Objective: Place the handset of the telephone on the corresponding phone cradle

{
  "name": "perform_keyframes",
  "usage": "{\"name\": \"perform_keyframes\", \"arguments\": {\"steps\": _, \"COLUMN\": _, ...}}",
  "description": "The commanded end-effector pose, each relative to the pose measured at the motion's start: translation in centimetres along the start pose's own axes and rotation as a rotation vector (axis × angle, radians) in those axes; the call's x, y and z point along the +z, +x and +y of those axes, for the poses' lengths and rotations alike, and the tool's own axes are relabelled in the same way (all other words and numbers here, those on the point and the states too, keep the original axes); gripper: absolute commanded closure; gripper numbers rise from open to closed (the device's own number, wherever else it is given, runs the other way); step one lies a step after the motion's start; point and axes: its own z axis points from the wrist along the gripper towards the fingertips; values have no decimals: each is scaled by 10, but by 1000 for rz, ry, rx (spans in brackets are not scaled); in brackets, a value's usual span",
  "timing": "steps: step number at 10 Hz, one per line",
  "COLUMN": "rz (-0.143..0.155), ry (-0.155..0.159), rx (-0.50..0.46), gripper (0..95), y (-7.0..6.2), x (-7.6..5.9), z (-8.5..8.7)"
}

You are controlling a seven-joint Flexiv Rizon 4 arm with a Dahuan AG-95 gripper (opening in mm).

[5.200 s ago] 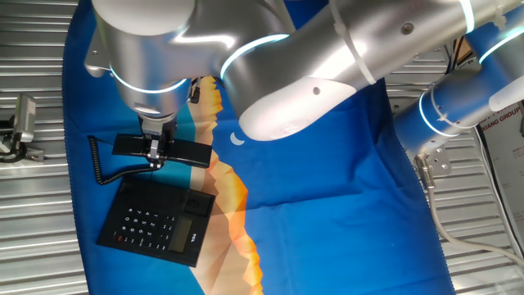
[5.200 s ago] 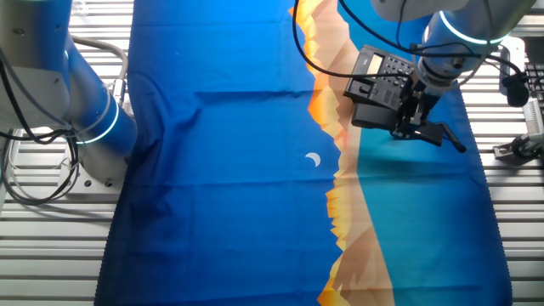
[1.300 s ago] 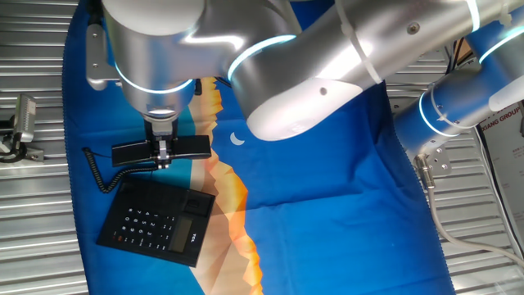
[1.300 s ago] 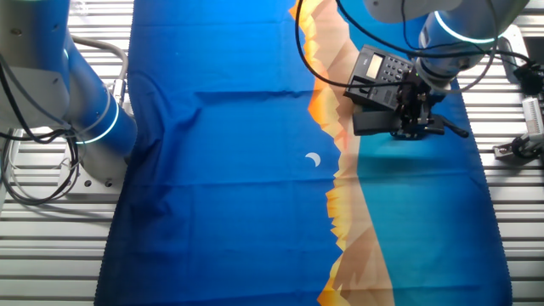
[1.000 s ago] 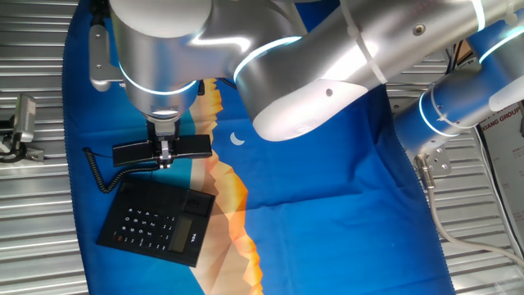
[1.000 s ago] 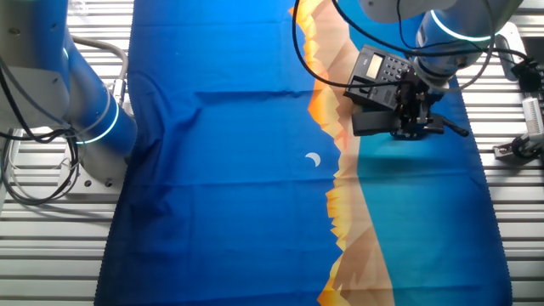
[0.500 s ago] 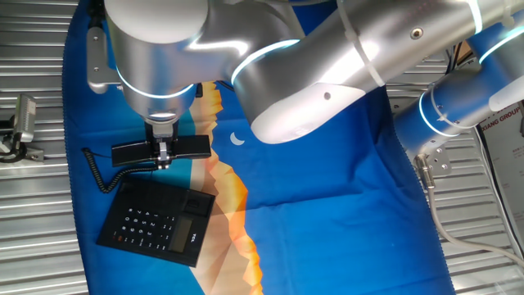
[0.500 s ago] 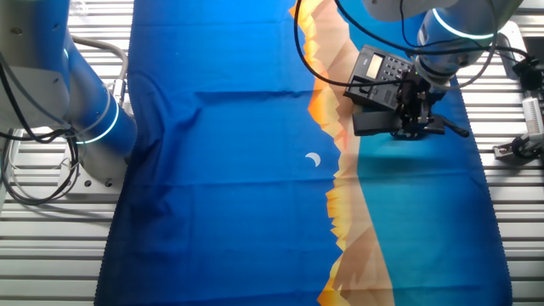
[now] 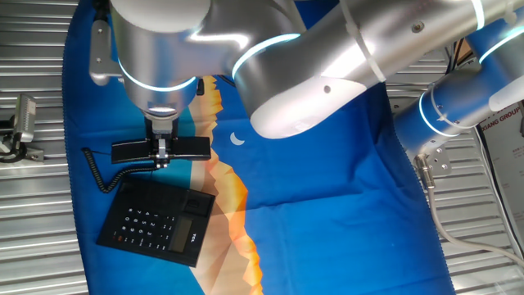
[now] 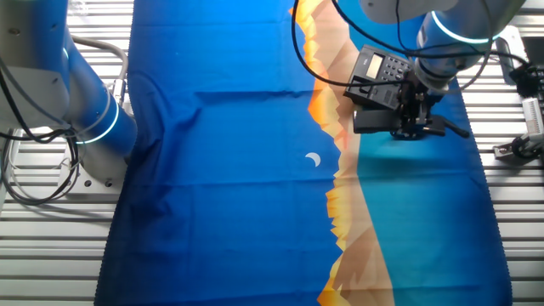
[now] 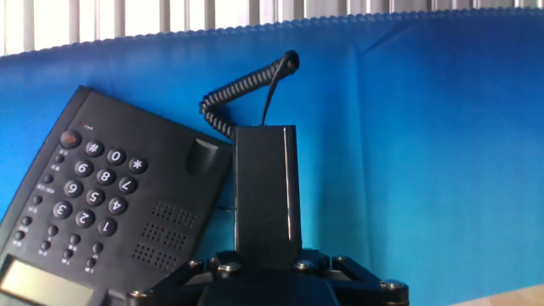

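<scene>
My gripper (image 9: 161,155) is shut on the middle of the black handset (image 9: 160,149), which hangs level just above the blue cloth. Its coiled cord (image 9: 97,168) curls down on the left. The telephone base (image 9: 155,220) lies on the cloth just in front of the handset, its keys facing up. The phone cradle (image 9: 164,192) runs along the base's edge nearest the handset and has nothing in it. In the hand view the handset (image 11: 265,187) stretches away from my gripper (image 11: 265,255), with the base (image 11: 102,195) to its left, the cradle (image 11: 200,161) alongside and the cord (image 11: 242,89) beyond.
The blue cloth (image 9: 327,188) with an orange band covers the table's middle. Metal slats (image 9: 33,229) lie beyond the cloth's edge. A small metal fixture (image 9: 20,127) sits at the left. A second blue-and-silver arm (image 10: 76,110) stands at the other side of the table.
Since about five seconds ago the handset has turned from tilted to level, still in my gripper. Over the last second nothing visibly moved.
</scene>
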Motion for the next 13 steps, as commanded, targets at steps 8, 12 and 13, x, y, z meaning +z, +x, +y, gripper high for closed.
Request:
{"name": "perform_keyframes", "arguments": {"steps": 8, "rz": 8, "ry": -80, "rx": 172, "gripper": 950, "y": -2, "x": -5, "z": 3}}
{"name": "perform_keyframes", "arguments": {"steps": 12, "rz": 7, "ry": -81, "rx": 175, "gripper": 950, "y": -4, "x": -5, "z": 6}}
{"name": "perform_keyframes", "arguments": {"steps": 13, "rz": 7, "ry": -81, "rx": 175, "gripper": 950, "y": -4, "x": -5, "z": 7}}
